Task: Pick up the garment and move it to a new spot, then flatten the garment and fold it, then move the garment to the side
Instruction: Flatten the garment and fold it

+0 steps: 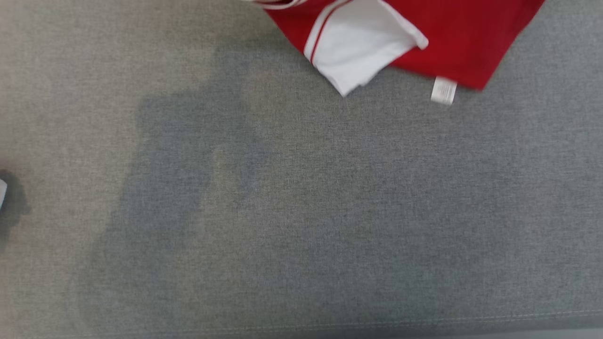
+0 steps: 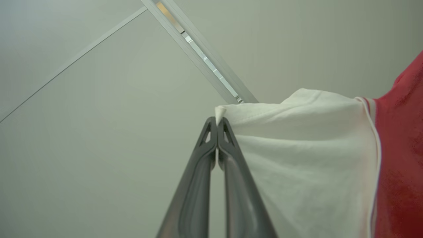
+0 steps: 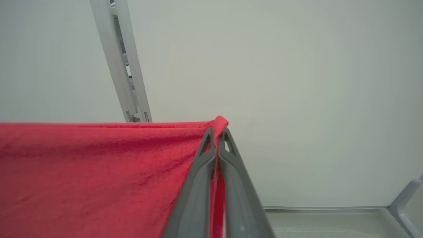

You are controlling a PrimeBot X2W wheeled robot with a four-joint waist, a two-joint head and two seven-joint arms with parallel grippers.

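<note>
The garment (image 1: pixel 466 42) is a red shirt with white sleeves and red-and-white trim. In the head view its lower part hangs into the top of the picture above the grey cloth surface (image 1: pixel 301 212), one white sleeve (image 1: pixel 362 52) drooping and a white label (image 1: pixel 443 90) dangling. In the left wrist view my left gripper (image 2: pixel 217 124) is shut on the tip of a white sleeve (image 2: pixel 297 155), with red cloth (image 2: pixel 401 148) at the right. My right gripper (image 3: pixel 217 134) is shut on a corner of the red cloth (image 3: pixel 99 172), which stretches away to the left.
A pale wall with a metal frame rail (image 2: pixel 201 53) stands behind the left gripper. Behind the right gripper is another pale wall and rail (image 3: pixel 125 66). A dark shape (image 1: pixel 8 197) sits at the left edge of the grey surface.
</note>
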